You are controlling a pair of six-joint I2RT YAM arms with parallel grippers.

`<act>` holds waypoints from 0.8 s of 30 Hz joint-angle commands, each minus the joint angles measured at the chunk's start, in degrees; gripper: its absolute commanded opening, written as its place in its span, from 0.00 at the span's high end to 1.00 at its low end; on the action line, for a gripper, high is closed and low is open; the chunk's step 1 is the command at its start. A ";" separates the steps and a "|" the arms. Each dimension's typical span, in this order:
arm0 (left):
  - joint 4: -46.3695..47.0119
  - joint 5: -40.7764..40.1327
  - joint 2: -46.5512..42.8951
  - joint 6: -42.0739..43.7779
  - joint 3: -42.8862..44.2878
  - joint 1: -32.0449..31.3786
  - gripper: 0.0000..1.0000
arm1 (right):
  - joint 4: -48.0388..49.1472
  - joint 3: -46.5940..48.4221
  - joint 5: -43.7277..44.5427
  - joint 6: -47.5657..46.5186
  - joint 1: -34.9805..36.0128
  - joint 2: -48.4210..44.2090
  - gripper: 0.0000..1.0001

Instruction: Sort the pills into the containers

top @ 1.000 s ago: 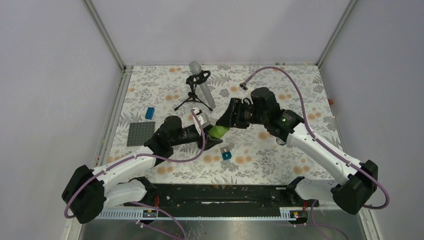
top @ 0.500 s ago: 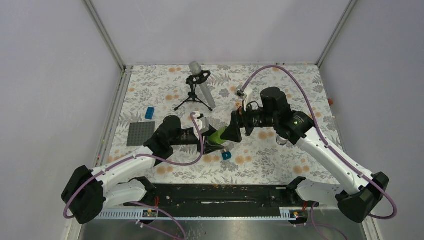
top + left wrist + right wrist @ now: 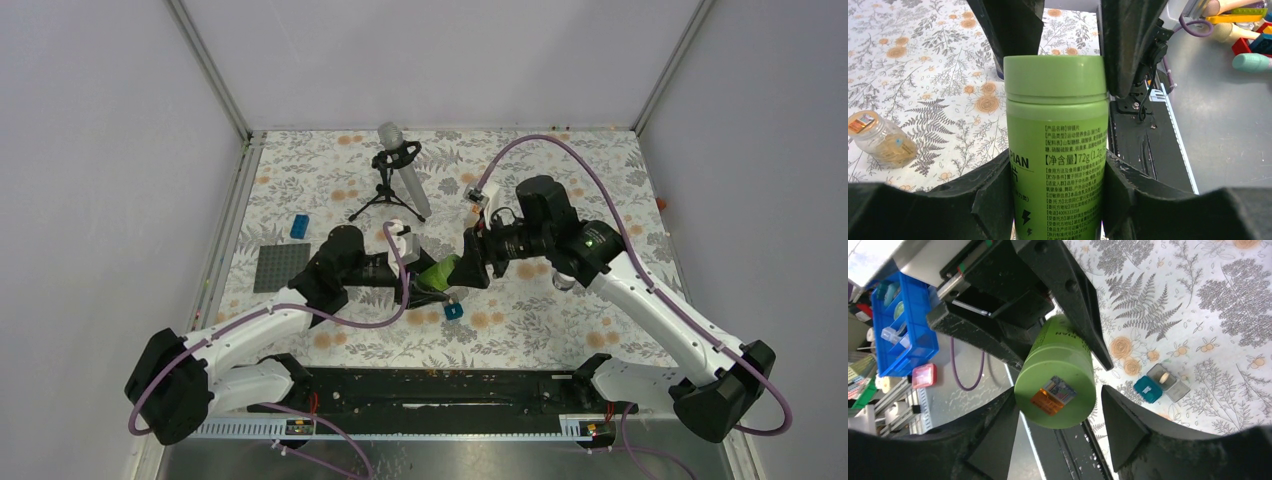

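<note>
My left tool (image 3: 1055,177) pinches the green bottle (image 3: 1055,125) by its body, up over the counter (image 3: 560,160), and my right tool (image 3: 1058,407) sits around the cap (image 3: 1055,385), tight or not I cannot tell; I think the bottle is light, hard and slippery, so I should grab the cap's sides.

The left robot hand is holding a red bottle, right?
Not quite: the bottle is green, not red. The left gripper does hold it, as the left wrist view shows.
</note>
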 commanded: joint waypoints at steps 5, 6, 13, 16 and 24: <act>0.41 6.22 -0.17 2.50 4.30 -0.67 1.00 | 7.09 0.31 7.50 0.54 -0.35 -1.24 0.30; 0.38 6.25 -0.04 2.50 4.36 -0.66 1.00 | 6.29 1.00 8.02 0.49 -0.31 -0.90 0.31; -0.23 6.64 0.66 2.30 5.13 -0.67 1.00 | 1.38 4.34 10.96 0.47 -0.31 2.29 0.41; -0.36 5.76 0.68 2.49 5.04 -0.68 1.00 | 2.20 4.43 10.73 2.37 -0.32 2.61 0.65; 1.17 -2.46 1.52 3.38 4.24 -0.89 1.00 | 13.19 -1.81 28.45 23.94 -0.33 3.53 1.00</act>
